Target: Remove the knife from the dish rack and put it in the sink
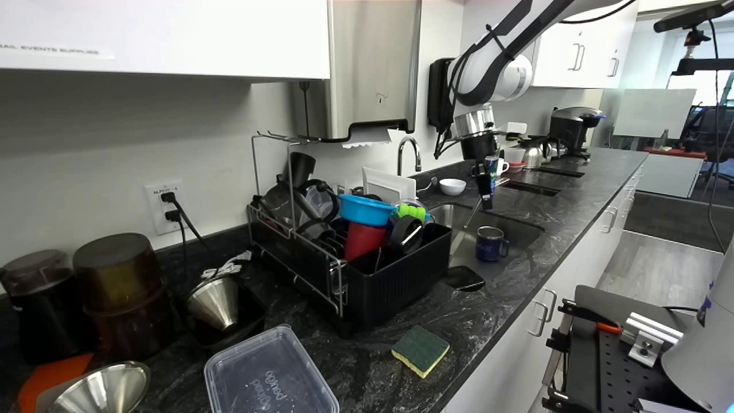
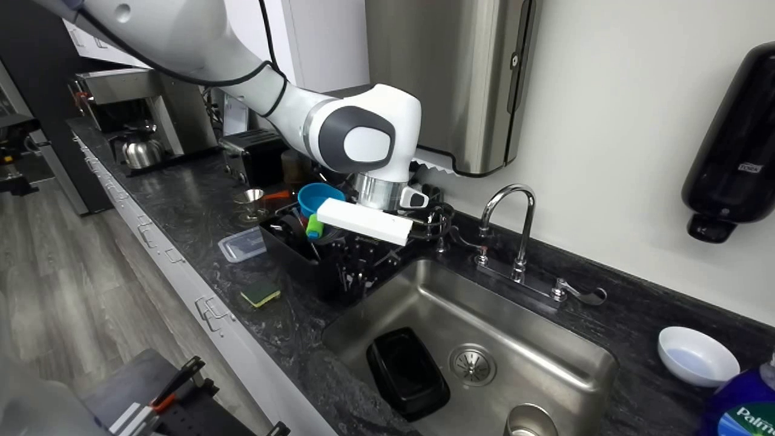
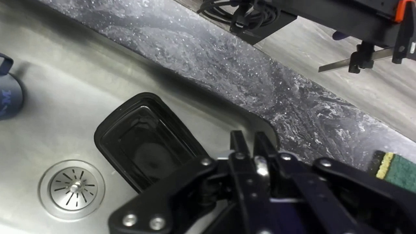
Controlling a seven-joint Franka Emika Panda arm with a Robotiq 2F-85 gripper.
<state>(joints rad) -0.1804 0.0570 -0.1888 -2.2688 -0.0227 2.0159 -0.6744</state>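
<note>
Knife (image 1: 467, 225), to judge by a thin pale strip in an exterior view, slants down from the tips of the gripper (image 3: 249, 138) over the sink (image 2: 527, 345). Its lower end is hard to tell from the shine of the steel, and which end is the handle cannot be told. Seen from the wrist, the fingers (image 3: 239, 143) stand almost together with a narrow gap, a bright bit of metal showing between them; they appear closed on the knife, though the exact point of hold is too dark to make out. In an exterior view a white bar (image 2: 364, 221) and dark surroundings obscure much of the gripper.

The sink holds a black container (image 2: 408, 372), one end covered by the gripper in the wrist view, and a blue mug (image 1: 491, 244), cut off at the edge there. In the dish rack (image 1: 401, 281), a blue bowl (image 1: 367, 209) covers the top of a red cup (image 1: 364, 241), and dark dishes (image 1: 284, 203) run together. Part of the sponge (image 3: 403, 172) enters the wrist view.
</note>
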